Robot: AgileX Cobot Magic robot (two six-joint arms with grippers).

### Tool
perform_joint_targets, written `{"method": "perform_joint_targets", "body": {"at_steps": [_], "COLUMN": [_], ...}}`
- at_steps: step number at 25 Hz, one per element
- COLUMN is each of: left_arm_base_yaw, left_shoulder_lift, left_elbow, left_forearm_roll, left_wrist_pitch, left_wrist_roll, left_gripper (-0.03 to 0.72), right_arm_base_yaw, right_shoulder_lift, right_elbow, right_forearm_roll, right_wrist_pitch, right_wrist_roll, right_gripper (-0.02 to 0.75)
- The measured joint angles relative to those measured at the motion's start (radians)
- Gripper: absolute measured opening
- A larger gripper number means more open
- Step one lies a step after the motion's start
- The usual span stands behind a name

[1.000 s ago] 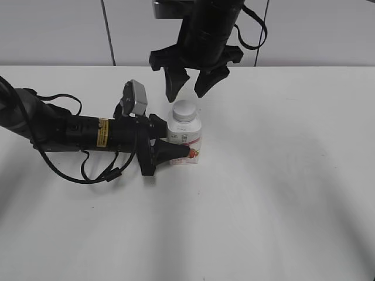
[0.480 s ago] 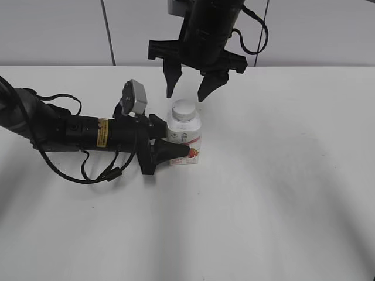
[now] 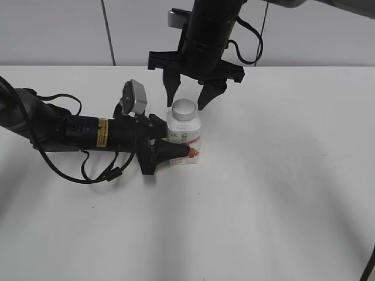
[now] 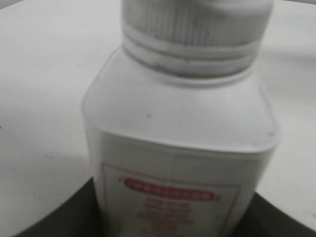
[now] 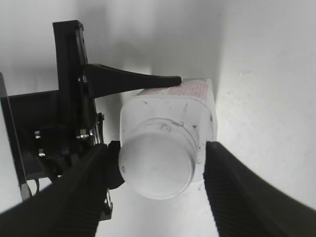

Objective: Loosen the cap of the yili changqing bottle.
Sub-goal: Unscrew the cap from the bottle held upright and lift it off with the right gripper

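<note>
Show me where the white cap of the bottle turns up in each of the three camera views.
Exterior view: the cap sits just left of centre, upper half, directly below the right hand.
Left wrist view: the cap fills the top edge, ribbed side showing, cut off by the frame.
Right wrist view: the cap lies centre, lower half, seen from above between two dark fingers.
Shared landmark: the bottle and its red-printed label.

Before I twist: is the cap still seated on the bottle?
On. The cap sits flat and square on the bottle neck, which stands upright on the table; whether it is loosened cannot be told.
</note>
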Motion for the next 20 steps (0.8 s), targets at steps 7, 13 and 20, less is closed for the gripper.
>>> {"method": "perform_joint_targets", "body": {"at_steps": [7, 13, 20], "left_arm_base_yaw": [0.000, 0.000, 0.000], "left_shoulder_lift": [0.000, 0.000, 0.000], "left_elbow": [0.000, 0.000, 0.000], "left_forearm_roll": [0.000, 0.000, -0.001], "left_wrist_pitch": [0.000, 0.000, 0.000], "left_wrist_roll": [-0.001, -0.001, -0.001], "left_gripper": [0.377, 0.377, 0.377], "right_arm_base_yaw": [0.000, 0.002, 0.002], "right_shoulder_lift": [0.001, 0.017, 0.017], "right_elbow": [0.000, 0.000, 0.000], "right_forearm_roll": [-0.001, 0.000, 0.000], "right_wrist_pitch": [0.000, 0.000, 0.000], "right_wrist_roll": [0.000, 0.001, 0.001], "right_gripper": [0.483, 0.482, 0.482]}}
